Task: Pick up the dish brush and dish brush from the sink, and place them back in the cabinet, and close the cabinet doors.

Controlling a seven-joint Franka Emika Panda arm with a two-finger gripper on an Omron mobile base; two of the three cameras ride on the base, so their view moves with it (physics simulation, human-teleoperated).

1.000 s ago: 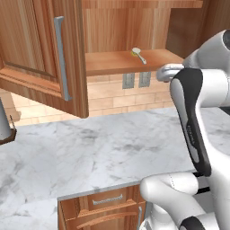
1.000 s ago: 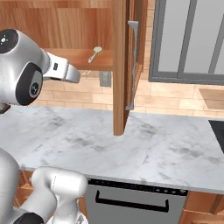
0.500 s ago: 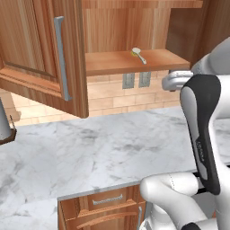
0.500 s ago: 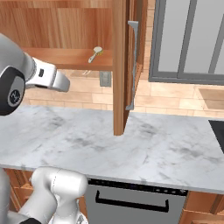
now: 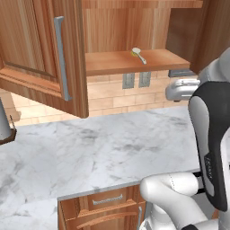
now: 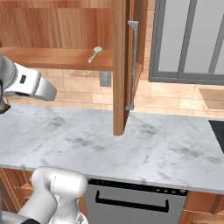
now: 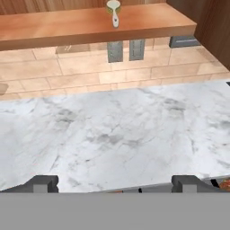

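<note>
A small tan dish brush [image 5: 139,55] [image 6: 95,53] [image 7: 114,10] with a white head lies on the bottom shelf [image 5: 117,64] of the open reddish-brown cabinet [image 6: 57,26]. Both cabinet doors stand wide open: the left door [image 5: 36,54] with its silver bar handle, and the right door [image 6: 124,65] seen edge-on. My gripper [image 7: 116,183] is open with nothing between its fingertips [image 7: 45,182]. It hangs over the marble counter, below the shelf and well back from it. The sink is out of view.
The marble counter [image 5: 99,148] runs under the cabinet, with a brick backsplash and two wall outlets [image 7: 126,50]. A drawer unit [image 5: 105,200] and a dishwasher [image 6: 131,201] sit below its front edge. A grey object [image 5: 3,121] stands at the far left.
The arm has drawn back and down from the cabinet shelf, rightward in the left base view and leftward in the right base view. The brush stays on the shelf; the doors have not moved.
</note>
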